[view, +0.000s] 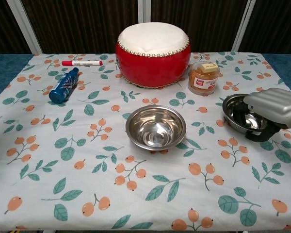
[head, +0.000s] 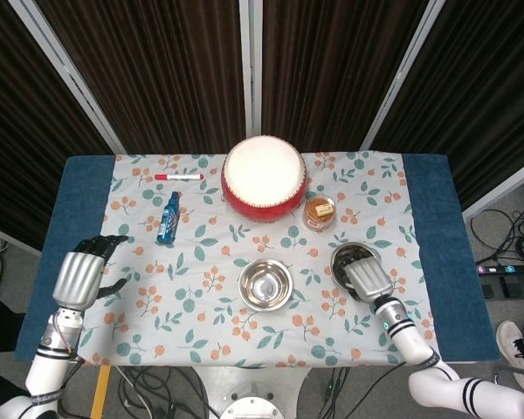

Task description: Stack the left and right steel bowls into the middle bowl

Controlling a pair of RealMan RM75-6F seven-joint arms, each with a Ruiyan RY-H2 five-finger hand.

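Two steel bowls show on the flowered cloth. The middle bowl [head: 265, 284] [view: 155, 127] stands alone near the table's front. To its right is the right bowl [head: 353, 258] [view: 238, 115], still resting on the cloth. My right hand [head: 368, 280] [view: 273, 105] lies over that bowl's right side and grips its rim, with dark fingers [view: 243, 114] dipped inside and the thumb outside the near edge. My left hand [head: 76, 275] hovers at the table's left edge, holding nothing, fingers apart. It does not appear in the chest view.
A red drum [head: 264, 175] [view: 153, 52] stands at the back centre, with an orange jar [head: 319, 212] [view: 204, 76] right of it, just behind the right bowl. A blue bottle [head: 167, 218] [view: 64, 85] and a red marker [head: 178, 177] [view: 82, 63] lie at the back left.
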